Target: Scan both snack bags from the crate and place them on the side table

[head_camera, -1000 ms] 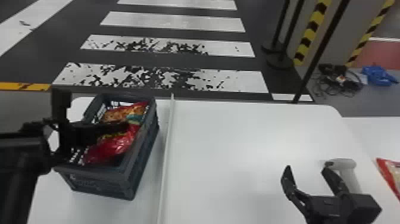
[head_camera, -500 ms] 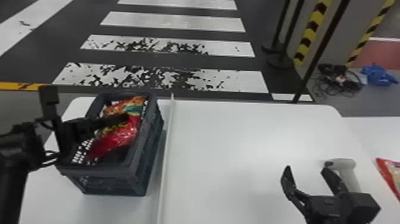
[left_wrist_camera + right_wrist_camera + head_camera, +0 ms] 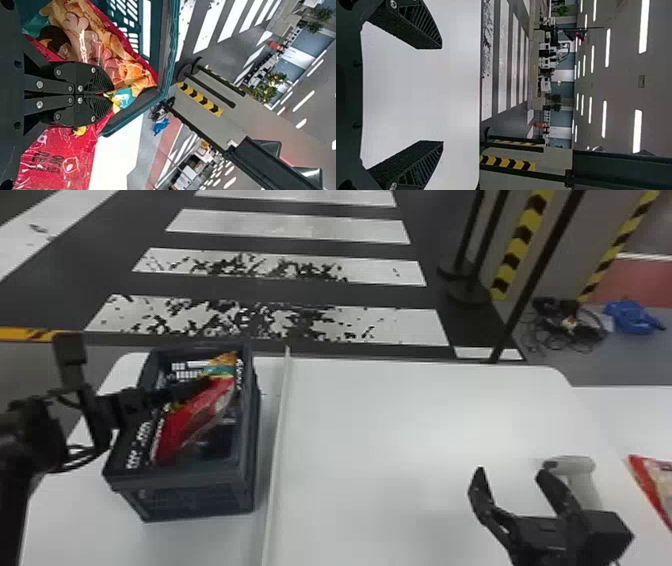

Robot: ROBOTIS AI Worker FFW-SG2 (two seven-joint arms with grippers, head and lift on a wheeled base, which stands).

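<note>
One crate [image 3: 200,500] sits on a white table [image 3: 400,430], floor stripes [image 3: 295,227] beyond.

So a white table [image 3: 400,415] with rounded far corners is holding most of the stuff here. A dark grey-blue crate [image 3: 200,495] is sitting on its left part, and a thin pale strip [image 3: 278,440] is running from the far edge toward the near side, just beside the crate. Over toward the right side, a light grey handheld scanner [image 3: 585,475] is lying there, partly hidden. Right next door, a white side table [image 3: 625,410] is carrying a red snack bag [image 3: 655,485], which the head view's edge is cutting off.
</note>
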